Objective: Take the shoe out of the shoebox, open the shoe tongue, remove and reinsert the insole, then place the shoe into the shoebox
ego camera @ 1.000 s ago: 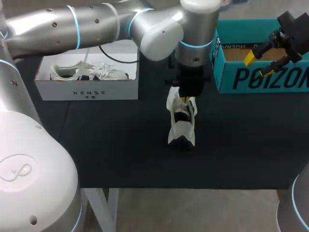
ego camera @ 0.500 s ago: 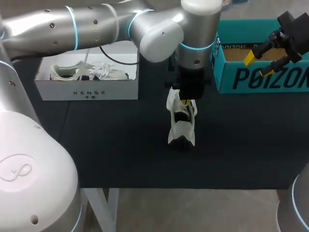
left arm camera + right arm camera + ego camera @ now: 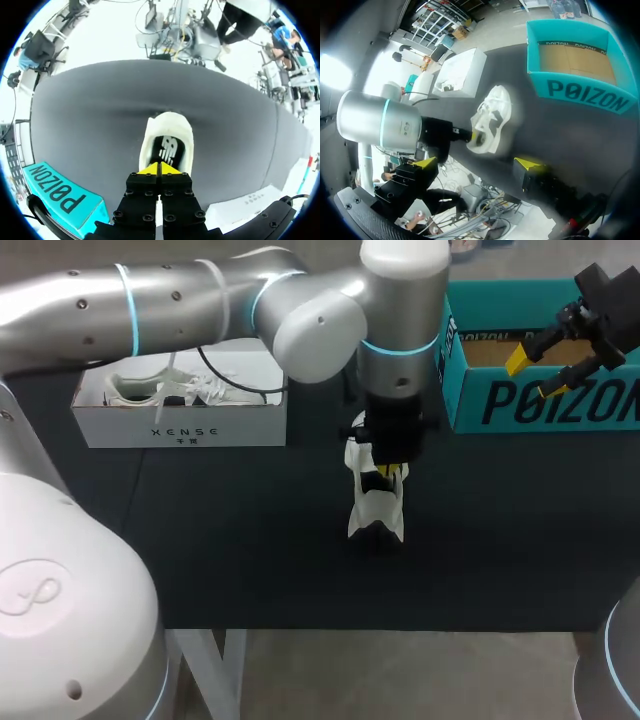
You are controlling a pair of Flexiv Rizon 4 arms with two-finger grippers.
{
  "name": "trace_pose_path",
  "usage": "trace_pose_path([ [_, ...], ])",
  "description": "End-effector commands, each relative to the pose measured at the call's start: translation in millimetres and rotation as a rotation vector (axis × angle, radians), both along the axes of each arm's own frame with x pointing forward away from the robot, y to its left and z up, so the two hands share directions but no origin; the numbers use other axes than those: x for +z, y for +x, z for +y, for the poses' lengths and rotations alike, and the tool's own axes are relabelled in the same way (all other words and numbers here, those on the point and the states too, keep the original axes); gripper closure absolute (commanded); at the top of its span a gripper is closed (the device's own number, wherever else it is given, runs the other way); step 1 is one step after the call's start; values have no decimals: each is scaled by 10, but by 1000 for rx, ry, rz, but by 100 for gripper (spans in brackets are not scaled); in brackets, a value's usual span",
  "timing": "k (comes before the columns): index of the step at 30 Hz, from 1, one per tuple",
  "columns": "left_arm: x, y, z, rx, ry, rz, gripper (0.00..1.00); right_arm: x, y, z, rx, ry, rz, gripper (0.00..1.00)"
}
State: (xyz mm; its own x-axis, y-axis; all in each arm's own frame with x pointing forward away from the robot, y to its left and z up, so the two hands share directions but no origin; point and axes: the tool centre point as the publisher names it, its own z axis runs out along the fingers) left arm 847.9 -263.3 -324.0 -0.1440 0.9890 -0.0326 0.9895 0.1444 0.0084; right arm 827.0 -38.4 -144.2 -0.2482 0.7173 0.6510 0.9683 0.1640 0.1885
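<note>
Change over the last second: your left arm has moved a little toward you in the head view, and the left gripper (image 3: 160, 169) now sits nearer to you in the mouth of the white shoe (image 3: 376, 505). The shoe has not shifted; it stands at the centre of the frame, out of any box. In the left wrist view the yellow tips are pressed together right at the near edge of the insole (image 3: 166, 149). You cannot tell whether a lip of the insole is pinched between them.

Right gripper (image 3: 535, 375): unchanged, at the upper right of the head view over the teal shoebox (image 3: 540, 405), fingers spread wide and holding nothing.

Reading: the shoe is out, and the work is at the insole step. The next lift probably shows whether the insole comes up with the tips. If only the shoe rises, the grip has missed.

Surface: dark matte table (image 3: 250, 550). The teal shoebox at upper right is open, with bare cardboard inside. A white box (image 3: 180, 428) at upper left holds a second shoe (image 3: 190, 388), partly behind the left arm. Shoe and boxes are well apart.
</note>
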Motion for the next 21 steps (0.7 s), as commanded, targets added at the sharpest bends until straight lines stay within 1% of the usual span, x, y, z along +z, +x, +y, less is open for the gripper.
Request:
trace_pose_path([
  [1,27,39,38,184,-8,-30,100,-5,7,1,0,-2,1,0],
  [15,27,39,38,184,-8,-30,100,-5,7,1,0,-2,1,0],
  [16,51,49,60,341,-42,-32,100,-5,7,1,0,-2,1,0],
  [17,84,60,98,521,-36,11,100,-5,7,1,0,-2,1,0],
  [18,118,67,156,661,-77,50,100,-5,7,1,0,-2,1,0],
  [19,137,63,186,736,-84,47,100,-5,7,1,0,-2,1,0],
  [20,168,11,233,858,-51,27,100,-5,7,1,0,-2,1,0],
  [21,200,-33,286,951,-109,37,100,-5,7,1,0,-2,1,0],
])
